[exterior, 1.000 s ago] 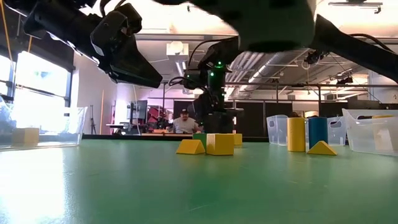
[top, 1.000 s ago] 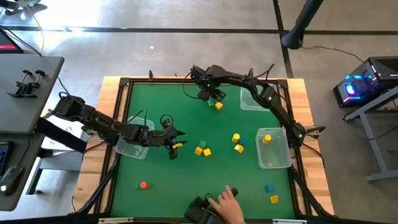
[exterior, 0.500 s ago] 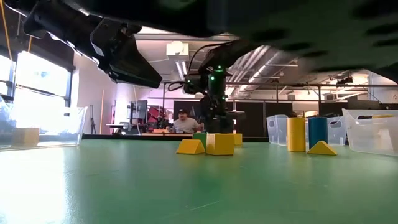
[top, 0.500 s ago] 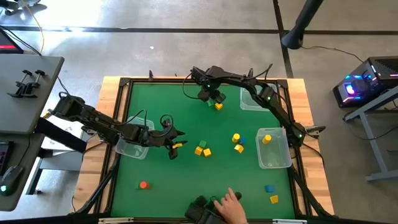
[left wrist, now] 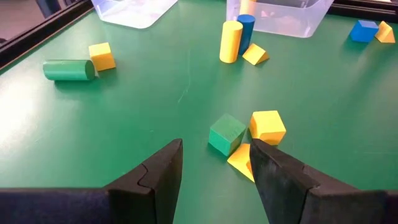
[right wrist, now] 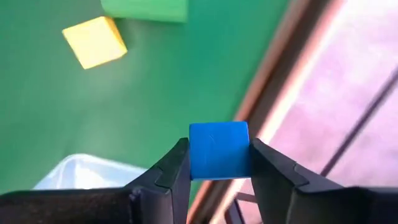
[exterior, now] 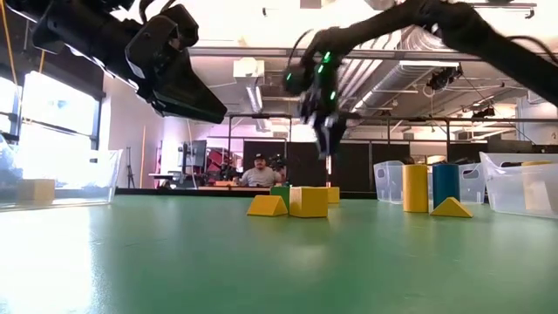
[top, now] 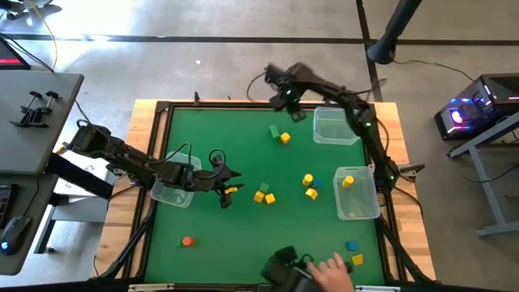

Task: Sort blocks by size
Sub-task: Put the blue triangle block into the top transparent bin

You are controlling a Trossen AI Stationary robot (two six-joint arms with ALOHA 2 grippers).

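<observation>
My right gripper (top: 293, 104) hangs high over the table's far edge, shut on a small blue cube (right wrist: 219, 149). Below it a green cylinder (top: 275, 130) lies on its side beside a yellow cube (top: 285, 139). My left gripper (left wrist: 214, 174) is open and empty above the mat at the centre left. Just beyond its fingers a green cube (left wrist: 227, 132), a yellow cube (left wrist: 268, 126) and a yellow wedge (left wrist: 240, 160) rest on the mat. A yellow cylinder (top: 308, 179) and a blue one (left wrist: 246, 30) stand upright with a yellow wedge (top: 311, 193). My right gripper pinches the blue cube between its two fingers, on two opposite faces (right wrist: 194, 155). The fingers come from above and point down at a slant. The cube is lifted well clear of the mat.
Clear bins stand at the left (top: 174, 193), the far right (top: 334, 126) and the right (top: 357, 203), the last holding a yellow block (top: 348, 182). An orange-red block (top: 187, 241), a blue one (top: 351, 245) and a yellow one (top: 358, 259) lie near the front. A person's hand (top: 332, 272) reaches over the near edge.
My right gripper has risen from beside the green cylinder and yellow cube and gone toward the far right, toward the far bin. The person's hand has moved along the near edge toward the table's right.
</observation>
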